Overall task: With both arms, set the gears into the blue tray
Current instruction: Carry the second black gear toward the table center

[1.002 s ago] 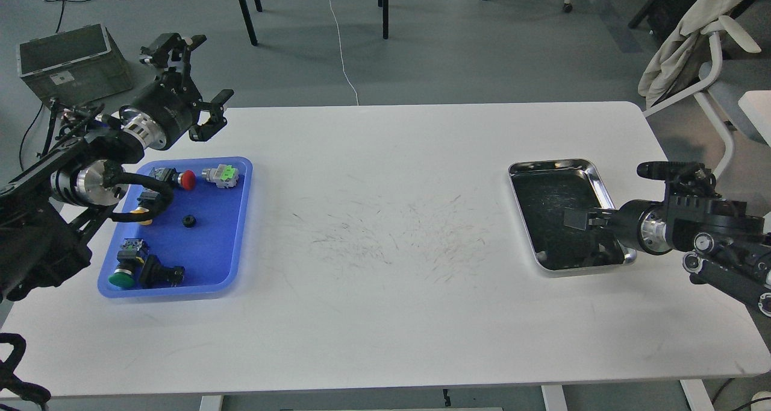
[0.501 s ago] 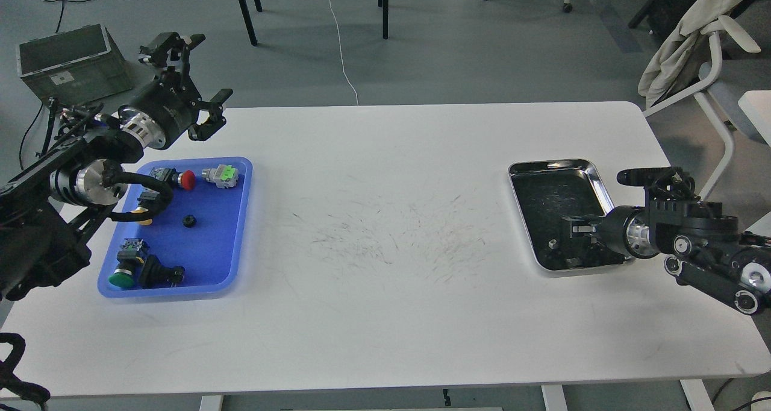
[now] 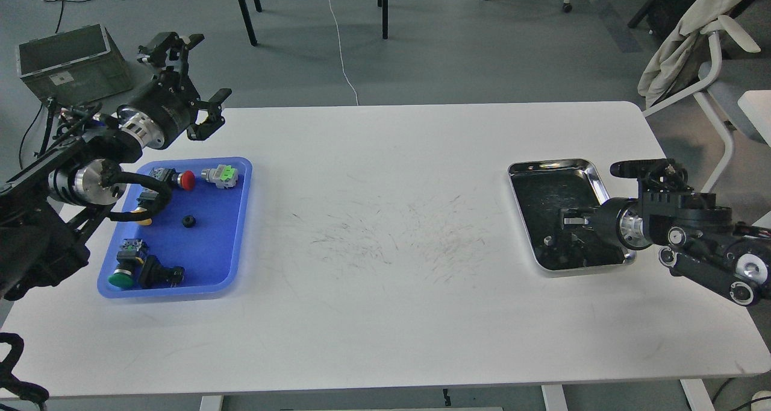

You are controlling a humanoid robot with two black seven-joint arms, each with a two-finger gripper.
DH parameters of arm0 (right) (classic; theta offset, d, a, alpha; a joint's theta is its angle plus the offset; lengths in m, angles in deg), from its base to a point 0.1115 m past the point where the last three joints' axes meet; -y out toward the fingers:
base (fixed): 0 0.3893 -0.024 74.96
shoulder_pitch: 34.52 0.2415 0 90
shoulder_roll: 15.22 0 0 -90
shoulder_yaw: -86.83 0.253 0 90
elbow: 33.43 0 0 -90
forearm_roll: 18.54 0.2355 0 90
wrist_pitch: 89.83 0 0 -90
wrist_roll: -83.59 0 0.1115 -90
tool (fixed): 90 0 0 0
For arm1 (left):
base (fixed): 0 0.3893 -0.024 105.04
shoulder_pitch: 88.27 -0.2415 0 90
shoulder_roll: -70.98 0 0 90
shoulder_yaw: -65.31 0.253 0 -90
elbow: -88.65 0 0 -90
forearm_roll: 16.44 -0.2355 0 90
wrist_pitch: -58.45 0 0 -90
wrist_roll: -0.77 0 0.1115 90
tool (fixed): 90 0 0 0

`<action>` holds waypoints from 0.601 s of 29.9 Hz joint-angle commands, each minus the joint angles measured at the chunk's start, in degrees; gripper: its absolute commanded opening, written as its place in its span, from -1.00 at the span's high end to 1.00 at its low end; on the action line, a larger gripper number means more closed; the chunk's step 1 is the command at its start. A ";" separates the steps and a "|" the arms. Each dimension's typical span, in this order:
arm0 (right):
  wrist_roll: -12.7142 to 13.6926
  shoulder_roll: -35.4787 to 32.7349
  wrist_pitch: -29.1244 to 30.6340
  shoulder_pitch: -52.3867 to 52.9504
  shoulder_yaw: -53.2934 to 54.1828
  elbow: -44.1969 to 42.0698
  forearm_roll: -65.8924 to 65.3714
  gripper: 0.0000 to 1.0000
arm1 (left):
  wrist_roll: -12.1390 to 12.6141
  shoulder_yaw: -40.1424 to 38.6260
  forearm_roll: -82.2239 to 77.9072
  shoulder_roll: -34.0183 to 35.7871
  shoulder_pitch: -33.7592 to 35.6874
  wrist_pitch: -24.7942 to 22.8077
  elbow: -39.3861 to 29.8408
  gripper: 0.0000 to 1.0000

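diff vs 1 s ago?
The right gripper slid leftward over the steel tray as its arm pulled in; whether it grips anything cannot be told. The left gripper stayed open behind the blue tray, barely moving. One gear and the switches stayed put.

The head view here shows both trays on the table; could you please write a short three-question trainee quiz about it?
1. True or false: a gear already lies in the blue tray.
2. Which tool reaches over the steel tray: A) left tool, B) right tool?
3. Fill in: the cap of the push-button switch at the blue tray's near left corner is ____.

Key: 1 true; 2 B; 3 green.
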 commanded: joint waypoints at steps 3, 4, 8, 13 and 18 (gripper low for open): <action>0.08 -6.31 -0.19 9.75 0.64 9.32 4.93 0.96 | 0.00 -0.05 0.09 0.24 0.03 0.00 0.00 -0.96; 0.08 -6.58 -0.11 12.12 0.64 10.90 9.48 0.96 | 0.00 -0.05 0.09 0.24 0.03 0.00 0.00 -0.96; 0.08 -4.92 -0.28 18.38 0.64 13.11 28.65 0.97 | 0.00 -0.05 0.09 0.06 0.03 0.00 0.00 -0.96; -0.27 7.81 -4.84 18.83 -0.15 11.80 31.15 0.97 | 0.00 -0.14 0.09 0.15 0.12 0.00 0.00 -0.96; -0.36 20.90 -6.61 16.72 -2.61 4.78 31.06 0.97 | 0.00 -0.41 0.09 0.32 0.21 0.00 0.00 -0.96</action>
